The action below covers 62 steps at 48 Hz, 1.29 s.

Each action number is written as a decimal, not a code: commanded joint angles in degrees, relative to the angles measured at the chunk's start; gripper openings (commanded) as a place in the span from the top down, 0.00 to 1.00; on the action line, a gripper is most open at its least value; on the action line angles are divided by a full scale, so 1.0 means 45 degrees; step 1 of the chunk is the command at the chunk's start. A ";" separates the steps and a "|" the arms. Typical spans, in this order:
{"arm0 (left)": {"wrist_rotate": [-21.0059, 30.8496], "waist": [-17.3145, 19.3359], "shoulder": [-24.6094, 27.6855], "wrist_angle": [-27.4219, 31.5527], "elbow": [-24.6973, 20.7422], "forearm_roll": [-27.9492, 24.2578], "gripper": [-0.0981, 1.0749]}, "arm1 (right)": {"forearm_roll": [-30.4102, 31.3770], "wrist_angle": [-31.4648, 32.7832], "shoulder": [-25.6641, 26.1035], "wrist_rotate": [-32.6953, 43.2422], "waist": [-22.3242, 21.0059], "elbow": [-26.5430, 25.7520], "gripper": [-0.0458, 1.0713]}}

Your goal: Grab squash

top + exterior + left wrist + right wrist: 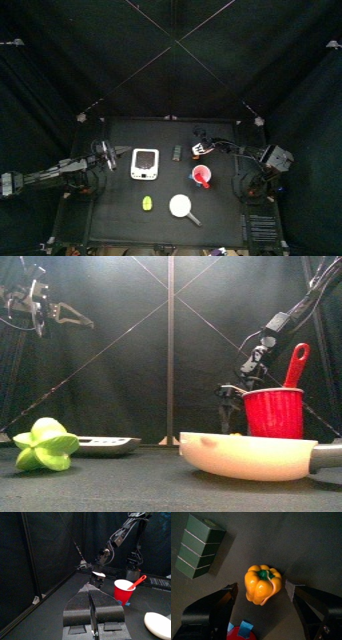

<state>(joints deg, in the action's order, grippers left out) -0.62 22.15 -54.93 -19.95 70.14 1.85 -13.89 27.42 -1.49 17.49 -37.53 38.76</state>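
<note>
The squash (262, 583) is a small orange-yellow lobed piece with a green stem, lying on the black table. In the right wrist view my right gripper (261, 592) hangs just over it, open, with one jaw on either side and neither touching. From above, that gripper (203, 149) sits at the back middle of the table and covers the squash. The left wrist view does not clearly show the squash beneath the right arm. My left gripper (93, 607) hangs high above the table's left side, jaws together and holding nothing.
A red cup (202, 176) with a red spoon in it stands just in front of the right gripper. A dark green ridged block (199, 546) lies beside the squash. A white device (144, 162), a yellow-green piece (147, 203) and a white frying pan lie nearer the front.
</note>
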 commanded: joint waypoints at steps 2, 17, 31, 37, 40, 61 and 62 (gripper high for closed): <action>0.0000 -0.0039 0.0078 -0.0059 -0.0176 0.0020 0.91 | 0.0039 0.0078 -0.0098 -0.0020 0.0020 -0.0391 0.04; 0.0020 -0.0039 0.0078 -0.0059 -0.0156 0.0020 0.91 | 0.0312 0.0684 -0.0527 0.0000 0.0039 -0.0859 0.05; 0.0020 -0.0039 0.0078 -0.0059 -0.0156 0.0020 0.91 | 0.0430 0.1035 -0.0527 -0.0020 0.0039 -0.0937 0.21; 0.0020 -0.0039 0.0078 -0.0059 -0.0156 0.0020 0.91 | 0.0430 0.1055 -0.0527 -0.0020 0.0039 -0.0957 0.26; 0.0020 -0.0039 0.0078 -0.0059 -0.0176 0.0020 0.91 | 0.0430 0.1113 -0.0508 -0.0020 0.0039 -0.1035 0.26; -0.0020 0.0059 0.0078 -0.0059 -0.0059 0.0020 0.91 | 0.0859 0.1738 0.0234 -0.0020 0.0059 -0.1484 0.26; -0.0020 0.0098 0.0078 -0.0059 -0.0059 0.0020 0.91 | 0.0859 0.1758 0.0254 -0.0020 0.0078 -0.1465 0.26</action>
<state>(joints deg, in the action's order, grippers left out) -0.62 22.24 -54.93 -19.95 70.66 1.76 -10.11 35.24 -2.72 17.49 -37.35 33.22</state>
